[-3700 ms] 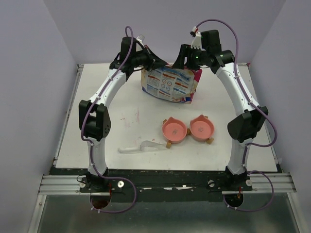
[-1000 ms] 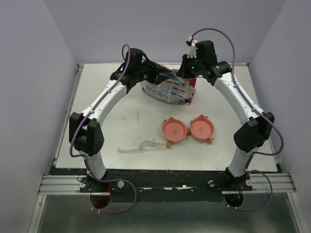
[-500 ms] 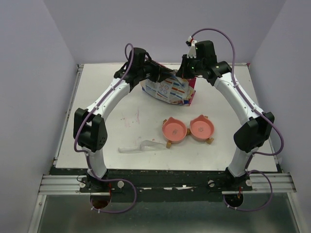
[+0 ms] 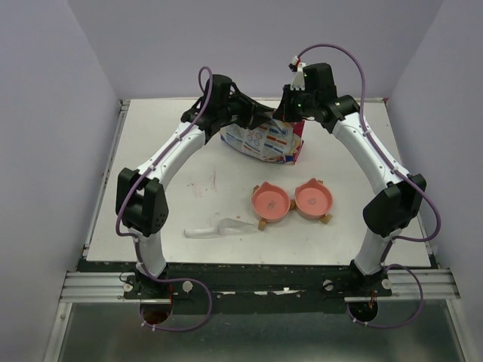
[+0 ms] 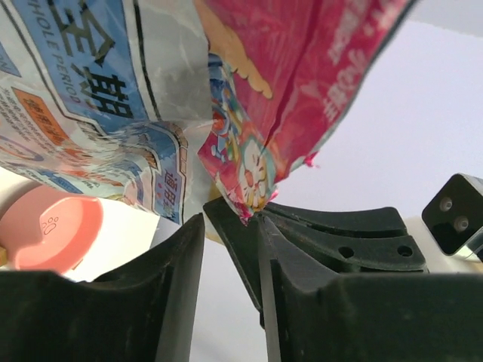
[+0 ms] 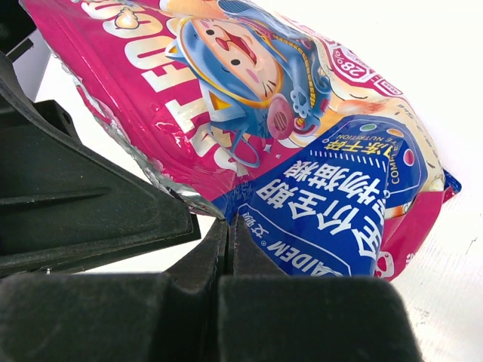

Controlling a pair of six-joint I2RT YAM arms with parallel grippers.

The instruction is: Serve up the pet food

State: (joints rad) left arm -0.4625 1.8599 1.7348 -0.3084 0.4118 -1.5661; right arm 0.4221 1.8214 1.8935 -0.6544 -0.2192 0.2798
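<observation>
The printed bag (image 4: 260, 142) stands at the back of the table, its pink top edge raised between both grippers. My right gripper (image 4: 287, 121) is shut on that edge; in the right wrist view its jaws (image 6: 229, 222) meet on the blue-labelled film of the bag (image 6: 287, 113). My left gripper (image 4: 262, 117) sits just left of it and is open. In the left wrist view the pale purple wall and my right gripper's black finger show through its gap (image 5: 219, 230), and a pink corner of the bag (image 5: 249, 204) rests at the tip of the right finger. No pet food shows.
Twin salmon-pink bowls (image 4: 270, 202) (image 4: 313, 198) sit in front of the bag at mid-table, one also showing in the left wrist view (image 5: 53, 234). A clear plastic scoop (image 4: 219, 228) lies near the front edge. Purple walls enclose the table.
My left gripper has slid right along the bag's top toward the right gripper. The bag's top has bunched narrower. The right arm has held still over the last second.
</observation>
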